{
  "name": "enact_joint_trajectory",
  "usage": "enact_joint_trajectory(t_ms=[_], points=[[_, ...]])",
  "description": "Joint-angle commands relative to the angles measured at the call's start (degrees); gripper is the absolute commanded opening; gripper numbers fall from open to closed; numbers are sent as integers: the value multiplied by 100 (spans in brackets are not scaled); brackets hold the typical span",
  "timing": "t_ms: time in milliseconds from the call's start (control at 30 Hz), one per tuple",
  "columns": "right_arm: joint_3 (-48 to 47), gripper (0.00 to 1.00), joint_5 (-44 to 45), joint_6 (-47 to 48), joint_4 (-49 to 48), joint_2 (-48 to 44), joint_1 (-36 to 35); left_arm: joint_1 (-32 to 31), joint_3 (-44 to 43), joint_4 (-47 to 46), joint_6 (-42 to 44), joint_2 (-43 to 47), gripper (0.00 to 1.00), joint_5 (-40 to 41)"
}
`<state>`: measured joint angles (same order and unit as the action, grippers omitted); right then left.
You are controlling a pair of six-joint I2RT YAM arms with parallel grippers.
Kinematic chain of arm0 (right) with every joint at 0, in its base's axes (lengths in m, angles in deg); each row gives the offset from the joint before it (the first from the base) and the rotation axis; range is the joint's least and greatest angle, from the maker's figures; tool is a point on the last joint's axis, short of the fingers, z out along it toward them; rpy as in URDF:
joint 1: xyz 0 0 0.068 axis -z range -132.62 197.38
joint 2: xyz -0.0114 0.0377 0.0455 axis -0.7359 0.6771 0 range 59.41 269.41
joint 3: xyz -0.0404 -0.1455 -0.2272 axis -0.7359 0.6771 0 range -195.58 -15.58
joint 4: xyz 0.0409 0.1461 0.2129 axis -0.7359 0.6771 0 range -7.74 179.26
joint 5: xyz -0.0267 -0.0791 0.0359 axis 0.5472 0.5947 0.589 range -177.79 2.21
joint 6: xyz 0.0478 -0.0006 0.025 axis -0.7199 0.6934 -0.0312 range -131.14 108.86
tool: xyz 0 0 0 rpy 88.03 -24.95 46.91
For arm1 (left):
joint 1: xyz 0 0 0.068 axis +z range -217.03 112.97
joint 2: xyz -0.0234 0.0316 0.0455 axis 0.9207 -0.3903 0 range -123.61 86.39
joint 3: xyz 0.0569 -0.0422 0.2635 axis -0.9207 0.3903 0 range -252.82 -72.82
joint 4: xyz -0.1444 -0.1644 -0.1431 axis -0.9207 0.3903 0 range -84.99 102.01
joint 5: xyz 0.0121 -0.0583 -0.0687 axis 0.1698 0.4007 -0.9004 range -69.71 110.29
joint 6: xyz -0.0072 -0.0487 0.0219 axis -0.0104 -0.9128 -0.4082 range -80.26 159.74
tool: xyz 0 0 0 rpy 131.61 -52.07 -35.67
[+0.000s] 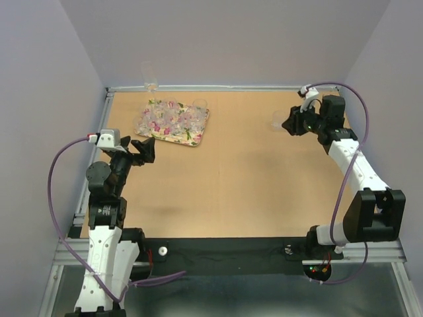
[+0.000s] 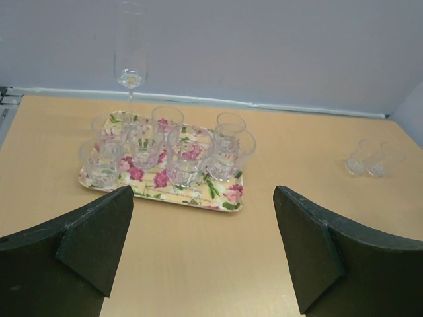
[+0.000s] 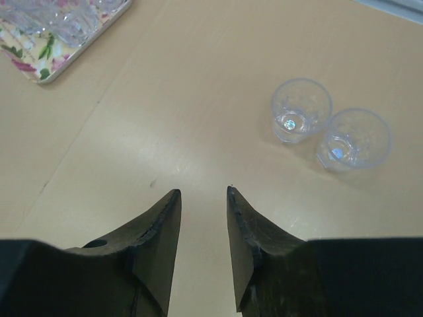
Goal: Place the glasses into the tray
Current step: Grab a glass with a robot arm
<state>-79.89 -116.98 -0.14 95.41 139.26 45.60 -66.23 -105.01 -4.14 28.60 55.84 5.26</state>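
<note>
tray (image 2: 223,199): cream-yellow, pink-magenta flowers, green leaves | glasses (image 2: 190,155): clear, colourless | table (image 1: 251,178): tan | walls (image 1: 231,39): pale lavender

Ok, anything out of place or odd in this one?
Two glasses stand upright on the table, well right of the tray that holds the others. A tall flute stands on the tray, the only stemmed piece. Nothing tipped or spilled.

The tray (image 1: 193,140) lies on the worktop (image 1: 251,185) at its far left and holds a cluster of glasses (image 2: 190,155). On the tray, at its back left, stands a stemmed glass (image 2: 130,66). Well apart, at the far right, a pair of glasses (image 3: 301,109) stands side by side on the worktop.
</note>
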Motion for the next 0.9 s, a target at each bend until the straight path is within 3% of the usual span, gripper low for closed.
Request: enact_joint_trajectory(t_ms=[0, 333, 467, 600, 867], points=[[312, 40, -613, -414, -664, -409, 502, -18, 28, -447, -20, -92, 99, -378], [639, 41, -939, -503, -954, -383, 872, -18, -42, -606, -99, -663, 99, -1511], [648, 58, -773, -503, -946, -436, 872, -62, -51, -729, -222, -856, 99, -1986], [639, 69, -772, -555, -946, -453, 872, -307, -42, -799, -266, -979, 99, -2066], [648, 71, -729, -564, -945, -602, 872, -1168, -130, -825, -424, -1366, 99, -1504]])
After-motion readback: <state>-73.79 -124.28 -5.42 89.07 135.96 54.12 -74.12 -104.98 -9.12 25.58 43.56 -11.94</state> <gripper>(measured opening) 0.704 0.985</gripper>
